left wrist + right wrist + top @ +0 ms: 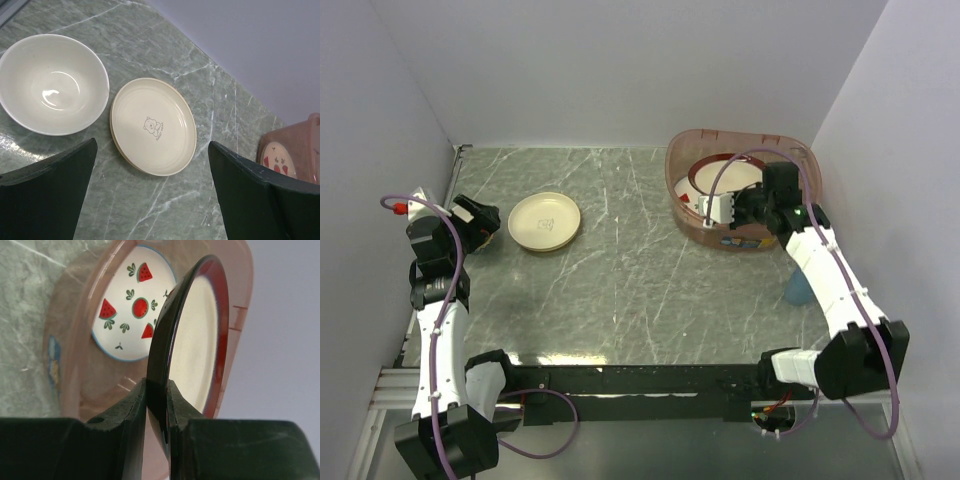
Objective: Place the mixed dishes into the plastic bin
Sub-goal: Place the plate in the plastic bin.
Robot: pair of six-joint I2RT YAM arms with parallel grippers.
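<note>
- Right gripper (157, 405): pinching the rim of the red-rimmed plate (195, 340), which stands on edge with its face turned sideways.
- The plastic bin (75, 355) lies directly beyond and beneath the held plate. The white plate (131, 310) with red shapes lies flat on the bin's floor.
- Judgement: release calls for tipping the held plate flat over that plate, clear of the bin wall.
- Left gripper (151, 145): spread wide and empty. The pale yellow plate (152, 126) lies just ahead between its fingers, and the small cream bowl (52, 82) ahead to one side, both on the counter (210, 75).
- The light blue cup (797, 288) stands beside the right arm, the nearer one.
</note>
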